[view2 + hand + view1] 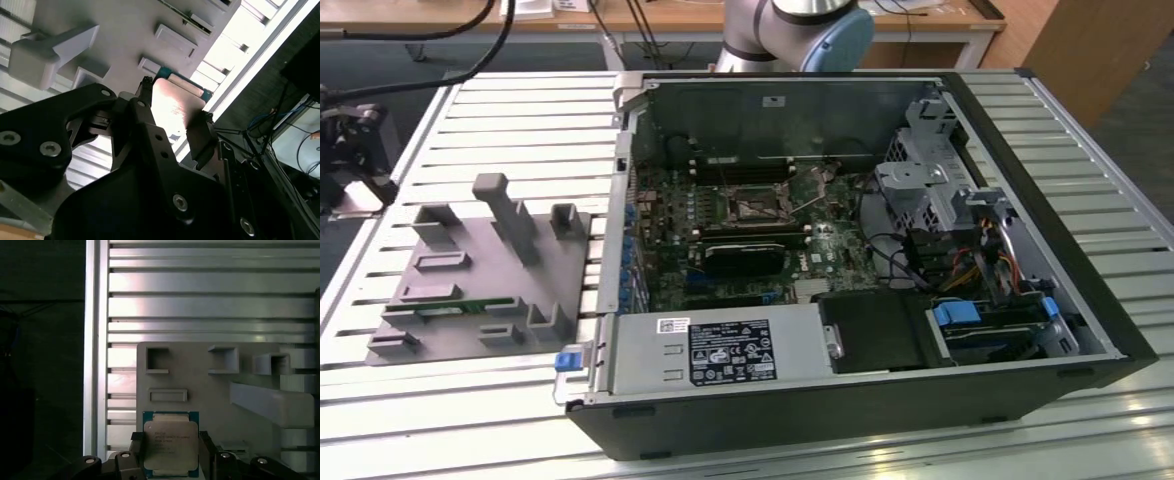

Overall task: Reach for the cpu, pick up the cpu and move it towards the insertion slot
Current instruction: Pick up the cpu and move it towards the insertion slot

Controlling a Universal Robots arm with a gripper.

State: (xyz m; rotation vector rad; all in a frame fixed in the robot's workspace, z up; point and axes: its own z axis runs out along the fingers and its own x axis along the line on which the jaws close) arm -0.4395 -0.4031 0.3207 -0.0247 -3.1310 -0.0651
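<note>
In both wrist views the cpu (170,442) (176,102), a flat square chip with a silvery-beige top and a green rim, sits between my gripper's (171,446) (173,119) two black fingers. The fingers (137,449) press against its opposite edges, so the gripper is shut on it. The grey fixture plate (200,375) (115,30) lies well below the chip and off to one side. The chip is lifted off the plate. In the exterior view the insertion slot (754,208), a square socket with a shiny frame and dark centre, lies on the motherboard inside the open computer case (854,260).
The grey fixture plate (480,275) with raised posts and pockets lies on the slatted metal table (480,110) at the exterior view's left of the case. A thin green memory stick (454,308) rests in it. A black block (747,255) lies near the socket. The arm's base (801,30) stands behind the case.
</note>
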